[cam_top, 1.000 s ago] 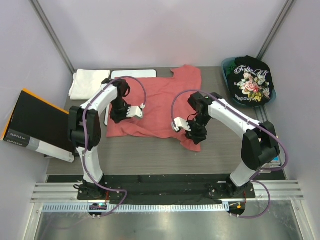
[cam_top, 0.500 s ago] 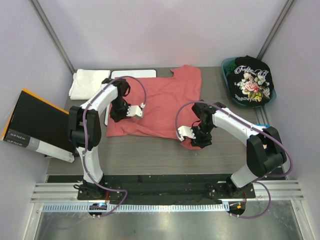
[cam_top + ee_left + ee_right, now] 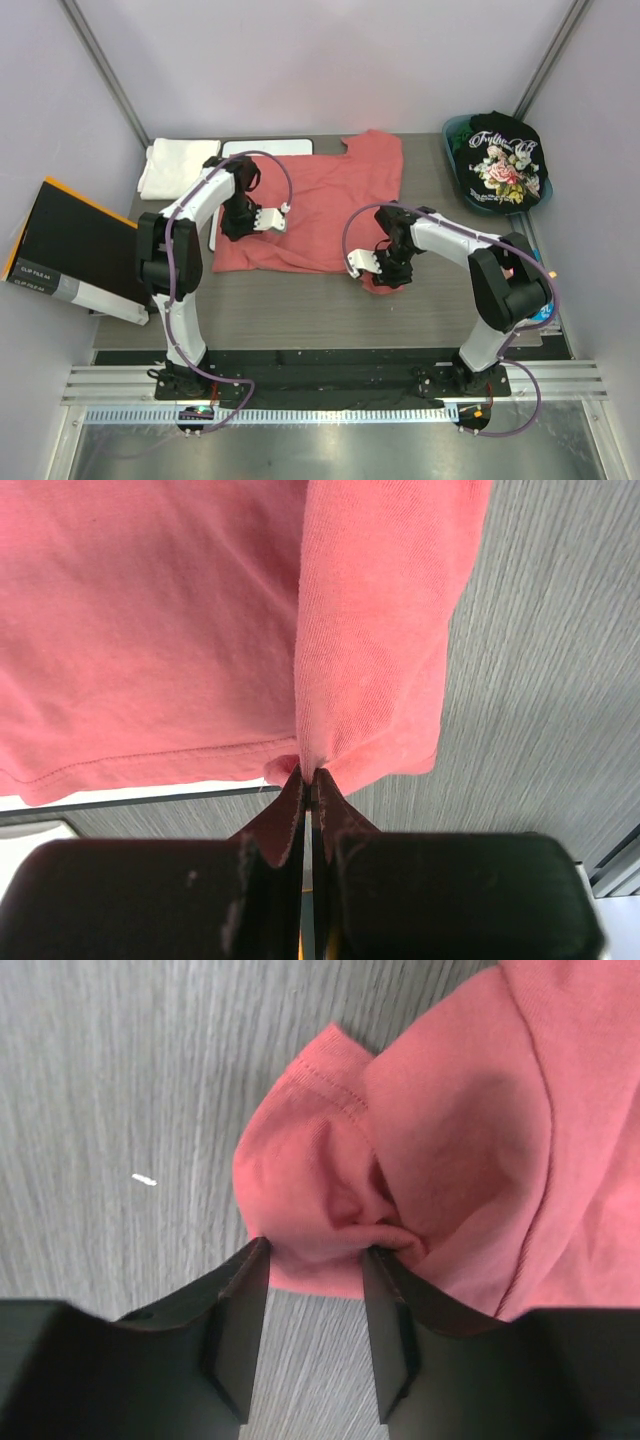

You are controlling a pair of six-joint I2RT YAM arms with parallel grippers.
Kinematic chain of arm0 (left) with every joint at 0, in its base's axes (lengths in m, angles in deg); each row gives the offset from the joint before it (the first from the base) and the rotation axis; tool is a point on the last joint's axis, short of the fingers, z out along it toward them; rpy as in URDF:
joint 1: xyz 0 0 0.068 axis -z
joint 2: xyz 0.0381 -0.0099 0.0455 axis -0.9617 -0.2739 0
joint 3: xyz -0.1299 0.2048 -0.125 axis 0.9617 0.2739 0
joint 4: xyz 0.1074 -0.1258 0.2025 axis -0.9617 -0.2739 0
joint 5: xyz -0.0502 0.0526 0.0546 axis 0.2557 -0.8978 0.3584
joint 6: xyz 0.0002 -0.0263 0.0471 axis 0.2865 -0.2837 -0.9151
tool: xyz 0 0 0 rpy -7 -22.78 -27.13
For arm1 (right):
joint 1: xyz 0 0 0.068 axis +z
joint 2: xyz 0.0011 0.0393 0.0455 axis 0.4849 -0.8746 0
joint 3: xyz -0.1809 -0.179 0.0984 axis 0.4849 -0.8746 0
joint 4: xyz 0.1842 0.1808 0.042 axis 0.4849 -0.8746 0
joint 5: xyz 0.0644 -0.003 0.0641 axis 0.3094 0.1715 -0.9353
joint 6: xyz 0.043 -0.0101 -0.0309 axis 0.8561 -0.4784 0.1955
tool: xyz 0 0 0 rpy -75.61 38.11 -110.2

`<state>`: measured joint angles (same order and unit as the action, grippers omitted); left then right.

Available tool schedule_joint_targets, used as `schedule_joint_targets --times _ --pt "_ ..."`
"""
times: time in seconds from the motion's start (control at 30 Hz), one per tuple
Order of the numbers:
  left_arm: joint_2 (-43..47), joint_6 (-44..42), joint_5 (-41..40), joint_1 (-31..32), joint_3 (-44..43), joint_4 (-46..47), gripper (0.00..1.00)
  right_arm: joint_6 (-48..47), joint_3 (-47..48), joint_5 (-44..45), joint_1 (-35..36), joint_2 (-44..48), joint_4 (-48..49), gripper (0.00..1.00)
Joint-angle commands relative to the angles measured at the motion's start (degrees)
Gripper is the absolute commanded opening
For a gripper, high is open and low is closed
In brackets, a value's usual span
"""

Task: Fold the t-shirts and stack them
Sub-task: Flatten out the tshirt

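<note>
Step in hand: first fold of the salmon-red t-shirt [image 3: 320, 205], which lies spread on the middle of the table [image 3: 300, 310], its far edge overlapping the whiteboard [image 3: 265, 147].

Left end effector [image 3: 308, 778]: jaws closed tight on a pinch of the shirt's left edge, cloth rising from between them in a ridge.

Right end effector [image 3: 317, 1252]: jaws partly apart, astride a bunched sleeve at the shirt's near right corner. Cloth touches both inner faces; it cannot be told whether they are clamping it.

Other garments: the white t-shirt [image 3: 175, 165] lies folded at the far left corner; the black t-shirt [image 3: 498, 160] sits in the teal basket [image 3: 452, 135] at far right. Neither is being handled.

Assessment: task is at an early stage, one shirt of three apparently folded. The next move calls for a confirmed hold on the right sleeve, then both sides lifted and carried evenly so the fold lands square; a loose right grip risks dropping the corner
</note>
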<state>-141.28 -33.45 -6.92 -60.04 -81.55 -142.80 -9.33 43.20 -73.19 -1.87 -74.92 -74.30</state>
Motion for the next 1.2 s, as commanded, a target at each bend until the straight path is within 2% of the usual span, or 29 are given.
schedule_joint_targets --times 0.0,0.1,0.13,0.17,0.3,0.4,0.57,0.63,0.7,0.77,0.8,0.83,0.87,0.9,1.07,1.1,1.17 --pt "0.95 0.33 -0.18 -0.62 -0.15 1.3 0.0 0.65 2.29 0.56 -0.24 -1.82 2.91 0.41" --pt "0.78 0.5 -0.18 -0.88 0.02 2.0 0.0 1.44 2.64 1.26 -0.15 -2.17 3.44 0.24" --pt "0.77 0.68 -0.1 -0.88 0.02 2.18 0.0 1.79 2.99 1.78 -0.15 -2.43 3.53 0.09" --pt "0.77 0.85 -0.1 -0.88 0.11 2.27 0.0 1.97 3.25 2.23 -0.24 -2.44 3.96 0.02" --pt "1.39 0.95 0.08 -1.23 0.46 3.06 0.0 2.15 6.32 5.91 -0.24 -1.21 2.75 0.01" --pt "2.09 0.51 -0.53 -1.67 0.03 3.5 0.0 -0.48 14.83 8.2 -0.94 -0.41 -2.87 0.01" --pt "2.88 -0.46 -1.85 -2.37 -2.96 3.67 0.0 -8.99 39.17 11.01 -2.96 -6.98 -21.93 0.01" --pt "2.97 -0.64 -2.03 -2.73 -4.54 3.94 0.0 -10.5 46.63 12.59 -3.58 -10.16 -25.63 0.01" --pt "2.45 -0.46 -2.38 -2.81 -5.86 4.46 0.0 -11.39 48.08 14.7 -3.84 -12.89 -22.42 0.01" --pt "2.18 -0.2 -2.64 -2.9 -6.3 4.9 0.0 -9.11 44.24 16.11 -3.93 -12.55 -6.21 0.05" --pt "1.92 0.06 -2.65 -2.82 -6.39 5.17 0.0 -6.14 38.91 18.55 -3.85 -11.32 0.65 0.22" --pt "2.0 0.15 -2.65 -2.81 -6.39 5.08 0.0 -5.42 36.59 19.62 -3.76 -10.88 11.24 0.32" --pt "2.18 0.24 -2.56 -2.81 -6.3 4.99 0.0 -4.98 34.91 20.76 -3.76 -10.61 14.74 0.43" --pt "2.09 0.33 -2.56 -2.81 -6.13 4.82 0.0 -2.97 33.24 22.51 -3.76 -10.7 17.04 0.59" --pt "3.06 0.5 -2.82 -2.81 -4.2 5.43 0.0 5.83 30.07 28.24 -3.84 -10.26 25.93 0.63" --pt "3.06 0.59 -2.82 -2.81 -3.76 5.52 0.0 7.14 29.54 27.81 -3.84 -9.91 25.85 0.62" --pt "2.8 0.94 -2.73 -2.9 -3.75 5.35 0.0 11.1 30.93 23.43 -3.85 -9.12 19.12 0.61"
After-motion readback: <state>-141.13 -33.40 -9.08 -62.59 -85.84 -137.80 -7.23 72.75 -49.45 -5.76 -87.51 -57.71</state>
